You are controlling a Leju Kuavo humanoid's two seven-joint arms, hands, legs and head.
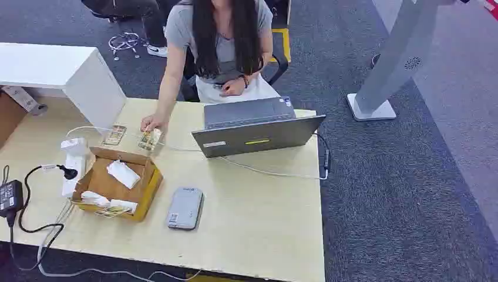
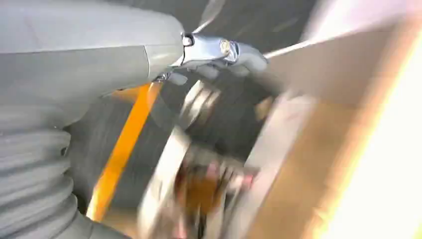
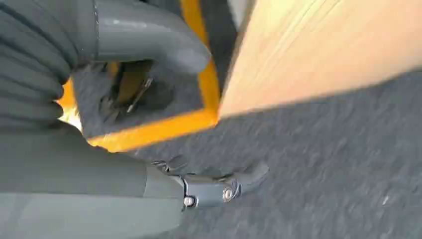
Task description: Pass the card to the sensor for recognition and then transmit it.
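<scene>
Pale wood table ends at a straight right edge, with open grey carpet beyond it. A grey sensor lies near the front edge beside a cardboard box. A card sits at the far side under a person's hand. The left hand is blurred, its grasp unreadable; the right hand hangs beside the table edge, fingers apart, holding nothing.

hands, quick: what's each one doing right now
Left hand: cannot tell, view too blurred.
Right hand: open, holding nothing, hanging over the carpet.
</scene>
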